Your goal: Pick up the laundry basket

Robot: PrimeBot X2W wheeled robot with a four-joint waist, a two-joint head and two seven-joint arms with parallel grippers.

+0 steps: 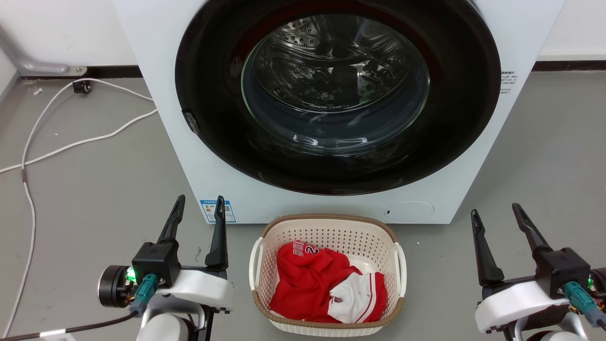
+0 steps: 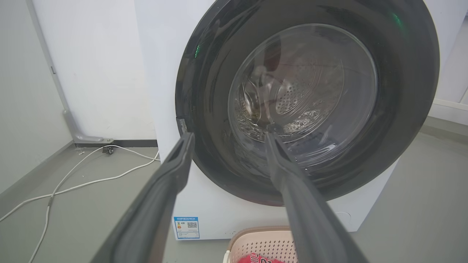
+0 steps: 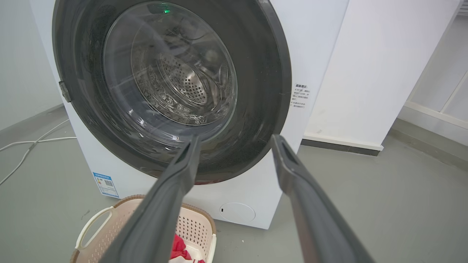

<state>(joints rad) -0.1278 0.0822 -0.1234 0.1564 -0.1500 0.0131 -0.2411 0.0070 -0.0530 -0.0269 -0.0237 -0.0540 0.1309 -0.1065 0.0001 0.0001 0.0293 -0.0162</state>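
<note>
Cream perforated laundry basket (image 1: 326, 237), brown rim, holds red clothes (image 1: 307, 279); left gripper (image 1: 199, 201) and right gripper (image 1: 494, 210) fingers spread wide, empty.

The laundry basket (image 1: 331, 235) sits on the floor (image 1: 85, 180) directly before the washing machine (image 1: 156, 71), holding a jersey (image 1: 307, 279), with the left tool (image 1: 200, 201) beside its left and the right tool (image 1: 494, 210) to its right.

A white washing machine (image 1: 331, 207) is standing on the grey floor (image 1: 94, 189) against white walls (image 1: 61, 28), a white cable (image 1: 85, 141) trailing across the floor at its left.
</note>
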